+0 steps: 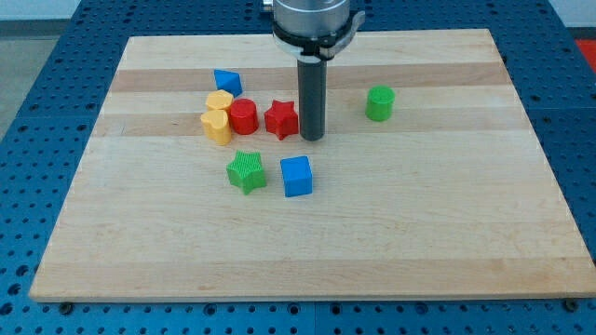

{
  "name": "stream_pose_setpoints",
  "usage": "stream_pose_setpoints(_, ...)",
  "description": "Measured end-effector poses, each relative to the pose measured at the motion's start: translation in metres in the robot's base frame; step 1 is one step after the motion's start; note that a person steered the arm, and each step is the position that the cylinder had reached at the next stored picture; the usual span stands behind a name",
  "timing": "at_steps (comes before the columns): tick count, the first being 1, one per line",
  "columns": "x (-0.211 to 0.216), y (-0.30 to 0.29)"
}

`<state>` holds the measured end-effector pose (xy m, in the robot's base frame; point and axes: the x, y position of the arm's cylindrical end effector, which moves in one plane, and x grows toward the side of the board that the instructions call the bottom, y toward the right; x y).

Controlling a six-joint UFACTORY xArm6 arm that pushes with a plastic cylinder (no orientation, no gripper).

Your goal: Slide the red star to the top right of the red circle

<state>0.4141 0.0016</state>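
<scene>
The red star (pixel 280 119) lies on the wooden board (pixel 372 233), just right of the red circle (pixel 244 117) with a narrow gap between them. My tip (pixel 312 138) stands right beside the star's right edge, touching or nearly touching it. The dark rod rises from there to the arm's mount at the view's top.
Two yellow blocks (pixel 217 119) sit against the red circle's left side, one above the other. A blue triangle-like block (pixel 226 82) lies above them. A green star (pixel 247 172) and a blue cube (pixel 297 176) lie below. A green cylinder (pixel 380 102) stands at the right.
</scene>
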Motion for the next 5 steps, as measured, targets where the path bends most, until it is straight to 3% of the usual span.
stream_pose_setpoints(5, -0.040, -0.048)
